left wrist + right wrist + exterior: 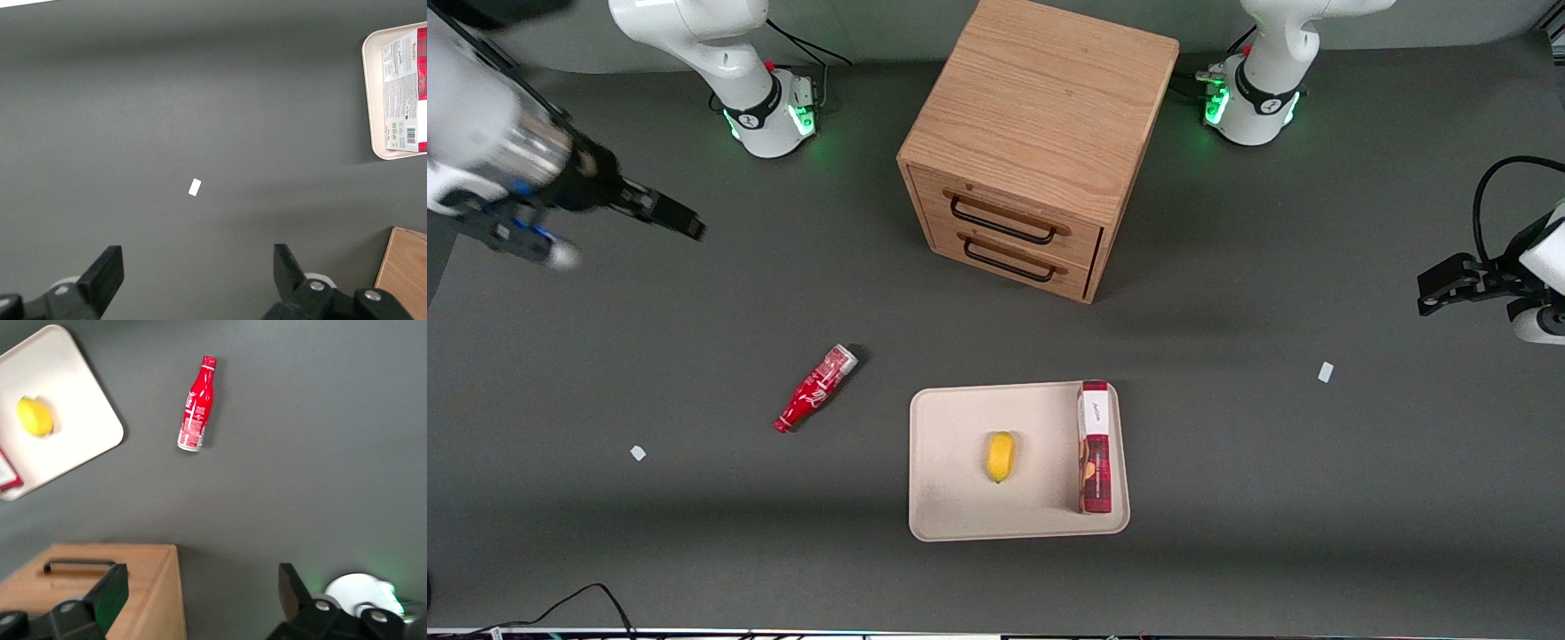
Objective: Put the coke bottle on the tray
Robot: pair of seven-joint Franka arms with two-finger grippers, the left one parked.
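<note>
Front view: the gripper is hanging high toward the working arm's end of the table, well apart from the coke bottle. It's blurred here, so the finger state is hard to call from this cam. The bottle is lying on its side on the table, beside the tray but not touching it. Step in hand: approach, nothing gripped yet. Next move is calling for a descent over the bottle w/ fingers set across its slim body, then lift and carry to a bare part of the tray. Count: 1 bottle, 1 tray, 1 lemon and 1 red-and-white box on the tray, 1 wooden drawer cabinet w/ 2 handles, 2 white scraps.

Right wrist view: the fingers are standing wide apart, holding nothing.

Left wrist view: 1 scrap is showing, plus the tray's corner.
</note>
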